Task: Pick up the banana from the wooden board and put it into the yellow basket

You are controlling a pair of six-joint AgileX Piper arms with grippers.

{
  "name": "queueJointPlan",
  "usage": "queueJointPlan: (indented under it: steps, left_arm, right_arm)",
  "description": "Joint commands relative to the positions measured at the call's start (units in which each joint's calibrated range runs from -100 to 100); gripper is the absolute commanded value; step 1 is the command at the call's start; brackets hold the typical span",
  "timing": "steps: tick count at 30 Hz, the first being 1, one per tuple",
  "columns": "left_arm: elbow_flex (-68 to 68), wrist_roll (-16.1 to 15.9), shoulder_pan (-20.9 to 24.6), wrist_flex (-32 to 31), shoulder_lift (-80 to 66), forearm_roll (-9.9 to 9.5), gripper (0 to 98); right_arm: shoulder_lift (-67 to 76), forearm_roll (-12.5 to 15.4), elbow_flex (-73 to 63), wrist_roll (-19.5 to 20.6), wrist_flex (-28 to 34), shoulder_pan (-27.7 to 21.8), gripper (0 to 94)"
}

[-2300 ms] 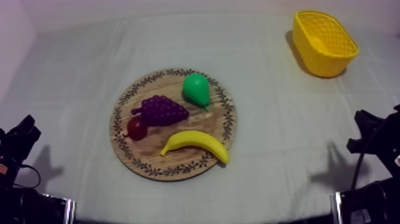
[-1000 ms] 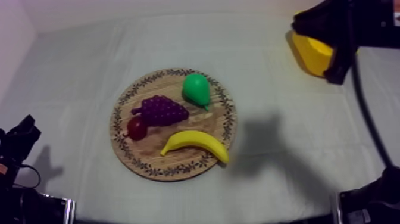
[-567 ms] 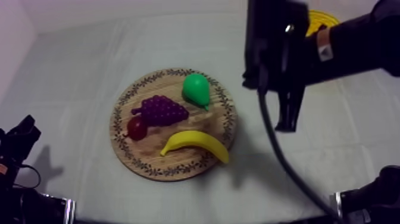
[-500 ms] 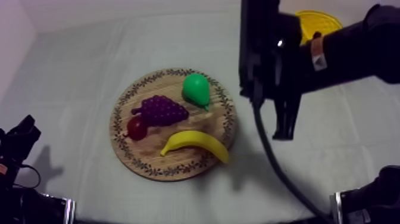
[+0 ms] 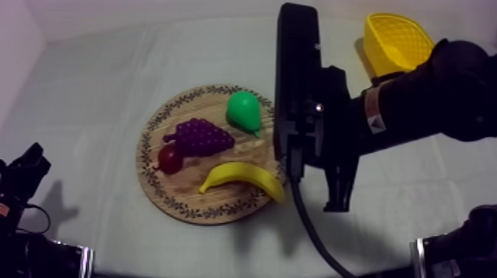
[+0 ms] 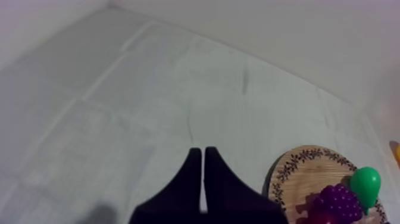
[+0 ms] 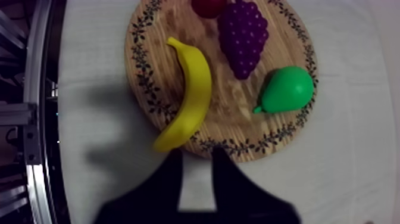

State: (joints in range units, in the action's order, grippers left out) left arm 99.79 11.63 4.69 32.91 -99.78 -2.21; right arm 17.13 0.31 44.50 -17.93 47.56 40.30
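Task's thing: the curved yellow toy banana [image 5: 242,180] is lying on the round wooden board with the patterned rim [image 5: 194,205], along the board's near edge. One end is reaching the rim at the board's right side.
Board's place: the board is resting about the middle of the table under the grey-white cloth [image 5: 111,74].
Other fruit: a green pear [image 5: 244,111] is sitting by the board's far edge. A purple bunch of grapes [image 5: 200,137] is lying at its middle, and a small red fruit [image 5: 169,159] is tucked against the grapes at the left edge. A strip of bare wood is separating them from the banana.
Basket: the yellow basket with latticed walls [image 5: 396,41] is standing at the table's far right corner, well apart from the board.
Right gripper: the right gripper [image 7: 196,156] is being held over the cloth just beside the board's right edge, near the banana's end. Its fingers are apart with nothing between them.
Left gripper: the left gripper [image 6: 199,154] is parked low at the table's near left corner. Its fingers are lying together in a narrow wedge, on nothing.
Step in hand: the approach is judged to be under way, and no hold is yet taken.
Height: how far above the board the right gripper hangs is hard to read; it seems well clear.
Handling: the banana is judged light, stiff and smooth, so likely slippery and prone to pivoting on its curve.
Where to take hold: a grip across the narrow width at mid-curve is advised, away from the tapering ends.
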Motion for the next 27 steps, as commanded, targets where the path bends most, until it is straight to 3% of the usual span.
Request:
queueJointPlan:
  steps: [1, 5, 8, 17, 27]
  left_arm:
    - [0.0, 0.0, 0.0, 0.0, 0.0, 0.03, 0.1]
    - [0.0, 0.0, 0.0, 0.0, 0.0, 0.03, 0.1]
    - [0.0, 0.0, 0.0, 0.0, 0.0, 0.03, 0.1]
    - [0.0, 0.0, 0.0, 0.0, 0.0, 0.03, 0.1]
    - [0.0, 0.0, 0.0, 0.0, 0.0, 0.03, 0.1]
  right_arm:
    - [-0.2, 1.2, 0.0, -0.7, 0.3, -0.1, 47.6]
    - [-0.4, 2.8, 0.6, -2.3, 0.0, -0.2, 60.6]
    - [-0.6, 3.1, 1.1, -2.8, -0.6, -0.2, 65.0]
    - [-5.8, 4.3, -1.2, -3.4, -1.8, -0.9, 65.1]
    - [-17.7, 4.0, -6.2, -0.6, -4.3, 0.2, 63.1]
